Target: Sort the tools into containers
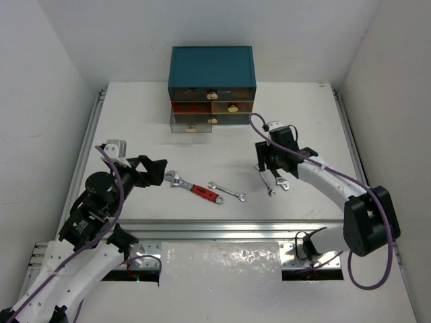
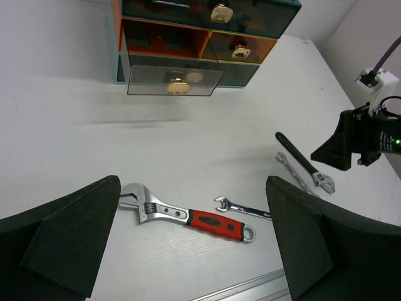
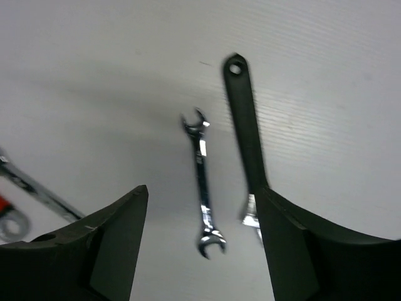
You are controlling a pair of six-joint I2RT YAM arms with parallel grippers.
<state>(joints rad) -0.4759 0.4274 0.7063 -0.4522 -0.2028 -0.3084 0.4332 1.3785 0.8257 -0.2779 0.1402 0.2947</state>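
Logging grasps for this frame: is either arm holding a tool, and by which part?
Nothing is held. Left gripper: jaws open near the red-handled wrench. Right gripper: jaws open over the silver spanner and black-handled wrench.

Between the right jaws lies a spanner [image 3: 202, 182] of bright polished metal. The black wrench [image 3: 245, 132] beside it has a matt handle. The counter [image 3: 94, 63] is matt white and finely ribbed. Between the left jaws, the red wrench [image 2: 200, 221] has a shiny metal head and a smooth, glossy grip.
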